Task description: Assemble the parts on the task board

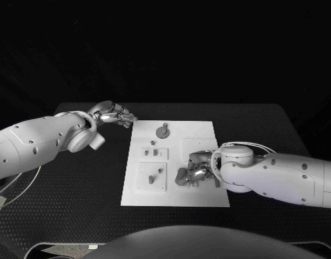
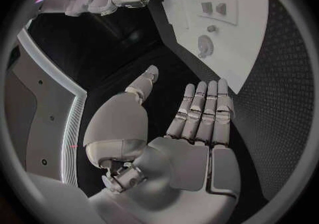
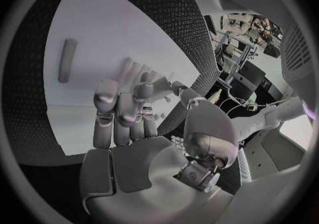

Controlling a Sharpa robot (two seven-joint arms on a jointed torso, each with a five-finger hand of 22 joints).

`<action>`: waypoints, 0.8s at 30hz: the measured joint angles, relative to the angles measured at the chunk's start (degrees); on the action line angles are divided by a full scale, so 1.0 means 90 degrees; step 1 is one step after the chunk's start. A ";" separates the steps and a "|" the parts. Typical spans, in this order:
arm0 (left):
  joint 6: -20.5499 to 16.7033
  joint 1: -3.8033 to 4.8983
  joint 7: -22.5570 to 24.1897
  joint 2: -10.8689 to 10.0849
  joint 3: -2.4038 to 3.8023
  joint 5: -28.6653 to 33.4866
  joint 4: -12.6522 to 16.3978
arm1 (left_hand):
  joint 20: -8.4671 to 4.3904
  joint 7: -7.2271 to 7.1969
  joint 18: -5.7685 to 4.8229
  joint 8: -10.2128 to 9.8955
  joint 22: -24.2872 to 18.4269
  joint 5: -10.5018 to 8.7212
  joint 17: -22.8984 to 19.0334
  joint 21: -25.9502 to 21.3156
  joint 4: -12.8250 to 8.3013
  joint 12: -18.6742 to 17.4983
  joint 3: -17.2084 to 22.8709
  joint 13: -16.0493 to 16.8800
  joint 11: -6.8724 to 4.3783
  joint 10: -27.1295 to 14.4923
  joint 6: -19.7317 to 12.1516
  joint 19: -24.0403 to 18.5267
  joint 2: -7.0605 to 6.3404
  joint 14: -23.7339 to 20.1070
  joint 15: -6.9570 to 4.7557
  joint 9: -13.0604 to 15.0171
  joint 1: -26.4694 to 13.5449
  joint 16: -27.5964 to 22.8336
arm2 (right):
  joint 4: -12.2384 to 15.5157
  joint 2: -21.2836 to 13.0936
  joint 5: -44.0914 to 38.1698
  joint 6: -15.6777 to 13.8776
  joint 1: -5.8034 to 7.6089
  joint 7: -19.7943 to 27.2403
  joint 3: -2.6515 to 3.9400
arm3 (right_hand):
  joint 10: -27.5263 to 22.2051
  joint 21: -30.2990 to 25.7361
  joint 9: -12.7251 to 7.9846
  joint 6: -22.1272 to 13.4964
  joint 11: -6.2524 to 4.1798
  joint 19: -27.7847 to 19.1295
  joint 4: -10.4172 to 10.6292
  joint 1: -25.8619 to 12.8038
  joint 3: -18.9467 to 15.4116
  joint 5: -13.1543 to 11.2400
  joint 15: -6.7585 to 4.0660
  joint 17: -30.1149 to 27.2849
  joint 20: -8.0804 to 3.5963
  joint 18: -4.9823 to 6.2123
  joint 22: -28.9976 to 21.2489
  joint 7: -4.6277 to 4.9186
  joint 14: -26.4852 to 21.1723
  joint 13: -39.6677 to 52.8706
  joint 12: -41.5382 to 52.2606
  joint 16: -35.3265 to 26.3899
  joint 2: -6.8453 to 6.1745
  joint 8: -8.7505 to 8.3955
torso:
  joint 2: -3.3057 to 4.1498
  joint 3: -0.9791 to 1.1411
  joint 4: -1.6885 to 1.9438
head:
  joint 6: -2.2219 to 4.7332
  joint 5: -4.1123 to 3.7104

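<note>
At the table's centre lies the white task board [image 1: 177,189], long axis running from 12 to 6 o'clock on the black table [image 1: 274,124]. Grey parts sit on it: a round piece with a stem [image 1: 163,130] near the 12 o'clock end, two small blocks [image 1: 151,154] below that, and a short peg [image 1: 152,178] on a raised square toward 7 o'clock. The right robot hand [image 1: 196,172] rests low over the board's 4 o'clock region with fingers curled downward; the right wrist view shows the fingers [image 3: 119,107] bent at a grey cylinder over a slotted holder, with an elongated grey part [image 3: 66,60] lying well apart from them, and I cannot tell whether anything is pinched underneath. The left robot hand [image 1: 112,114] hovers off the board's 11 o'clock corner, released, its fingers [image 2: 202,109] straight and side by side with nothing in them, as the left wrist view shows. The likely trouble is on the right side: with the fingers curled so close to the plate, a small part could be nudged aside or flicked off the edge rather than picked up, and pressing down near the rim might shift or tip the whole board, since the left hand is not steadying it. A misjudged reach could also knock the seated pieces nearby.
</note>
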 measured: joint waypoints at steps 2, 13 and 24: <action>0.0003 0.0000 -0.0001 0.0000 -0.0001 0.0000 -0.0001 | 0.0000 0.0000 -0.0007 0.0000 0.0000 0.0000 0.0000 0.0000 0.0000 0.0000 0.0000 -0.0006 0.0000 0.0000 0.0000 0.0000 0.0000 0.0000 0.0000 0.0000 0.0000 0.0000 | 0.0000 0.0022 -0.0028 0.0012 -0.0012 -0.0007 0.0000 | 0.0000 0.0000 0.0000 0.0001 0.0000 -0.0012 0.0000 -0.0028 0.0000 0.0000 0.0000 0.0010 -0.0012 0.0000 0.0000 -0.0001 0.0001 0.0004 0.0000 0.0000 0.0028 0.0000 | 0.0000 -0.0001 0.0000 | 0.0000 -0.0005; 0.0026 0.0000 -0.0009 -0.0011 0.0000 0.0000 0.0002 | 0.0000 0.0000 -0.0027 0.0000 -0.0004 0.0000 -0.0001 0.0000 0.0000 0.0000 0.0000 -0.0006 0.0000 0.0000 0.0000 0.0000 0.0000 0.0000 0.0000 0.0000 0.0000 0.0000 | -0.0134 0.0059 -0.0146 0.0049 -0.0045 -0.0066 0.0000 | 0.0024 0.0069 0.0027 0.0010 -0.0022 -0.0012 -0.0211 -0.0106 -0.0244 0.0000 -0.0008 0.0099 -0.0059 -0.0008 0.0000 -0.0011 0.0012 0.0048 0.0000 0.0026 0.0520 -0.0023 | -0.0001 0.0000 -0.0001 | 0.0000 -0.0010; 0.0033 0.0000 -0.0016 -0.0012 0.0000 0.0000 0.0002 | 0.0009 0.0000 0.0065 0.0000 -0.0006 0.0000 -0.0001 -0.0001 0.0000 0.0000 0.0000 -0.0006 0.0000 0.0000 0.0000 -0.0010 0.0000 0.0000 0.0000 0.0000 0.0000 0.0000 | -0.0176 0.0001 -0.0159 0.0103 -0.0055 -0.0075 -0.0005 | 0.0034 0.0107 0.0032 0.0036 -0.0012 -0.0013 -0.0851 -0.0022 -0.0318 -0.0001 -0.0020 0.0127 -0.0060 -0.0007 -0.0001 -0.0025 0.0026 0.0090 -0.0050 0.0026 0.0866 -0.0070 | -0.0001 0.0002 -0.0006 | 0.0000 -0.0002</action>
